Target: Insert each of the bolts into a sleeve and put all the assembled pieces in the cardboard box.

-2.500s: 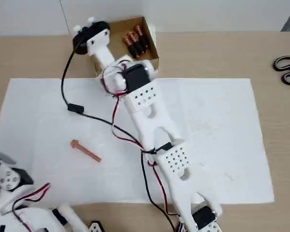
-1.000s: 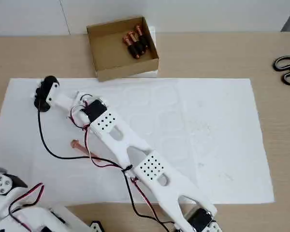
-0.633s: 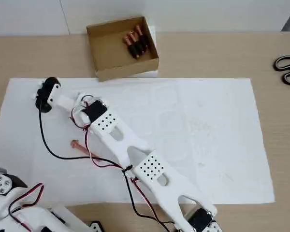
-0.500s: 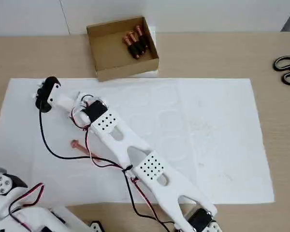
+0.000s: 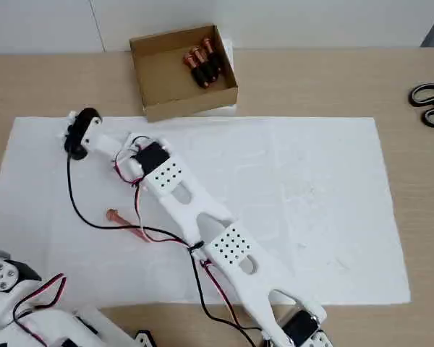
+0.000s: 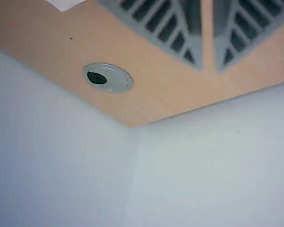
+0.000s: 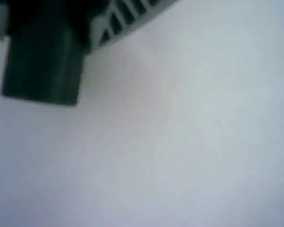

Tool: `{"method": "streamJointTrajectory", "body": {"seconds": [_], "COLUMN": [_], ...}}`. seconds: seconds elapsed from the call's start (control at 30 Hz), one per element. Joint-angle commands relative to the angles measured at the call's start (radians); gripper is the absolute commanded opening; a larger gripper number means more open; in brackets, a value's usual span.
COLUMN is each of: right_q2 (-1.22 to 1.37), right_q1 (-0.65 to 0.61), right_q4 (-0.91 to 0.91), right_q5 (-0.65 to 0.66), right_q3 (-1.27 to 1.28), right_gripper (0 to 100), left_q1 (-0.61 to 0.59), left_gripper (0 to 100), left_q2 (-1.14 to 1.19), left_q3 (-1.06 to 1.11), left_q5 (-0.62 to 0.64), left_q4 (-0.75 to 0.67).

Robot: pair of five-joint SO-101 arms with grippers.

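A single copper bolt lies on the left half of the white paper sheet, partly crossed by the arm's cables. The cardboard box stands beyond the sheet's far edge and holds several copper-and-black assembled pieces at its right side. My right arm stretches from the near edge diagonally to the sheet's far left, and its gripper sits under the black camera head, farther back than the bolt and apart from it. The right wrist view has white paper close up and a dark blocky shape that I cannot identify.
My left arm is folded at the near left corner, its wrist view facing a corner of the wooden table. Black scissors lie on the wooden table at the far right. The right arm's black and red cables trail over the sheet by the bolt.
The right arm swung from over the cardboard box to the sheet's far left, then shifted slightly back toward the far edge. The bolt and the box stayed put.
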Motion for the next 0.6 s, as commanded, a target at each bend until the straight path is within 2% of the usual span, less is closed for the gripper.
{"method": "streamJointTrajectory", "body": {"seconds": [0.0,0.3,0.47,0.57], "right_q2": [-0.117,-0.291,-0.392,-0.443], "right_q1": [0.019,0.048,0.107,0.156], "right_q4": [0.047,0.226,0.338,0.395], "right_q5": [0.000,0.002,0.002,0.000], "right_q3": [-0.074,-0.098,-0.098,-0.098], "right_gripper": [0.2,0.3,0.3,0.3], "left_q1": [-0.002,-0.002,0.002,0.054], "left_gripper": [1,1,1,1], "left_q2": [-0.008,-0.008,-0.008,-0.008], "left_q3": [-0.027,-0.031,-0.033,-0.033], "left_q5": [0.002,0.002,0.002,0.003], "left_q4": [0.005,0.005,0.000,0.006]}}
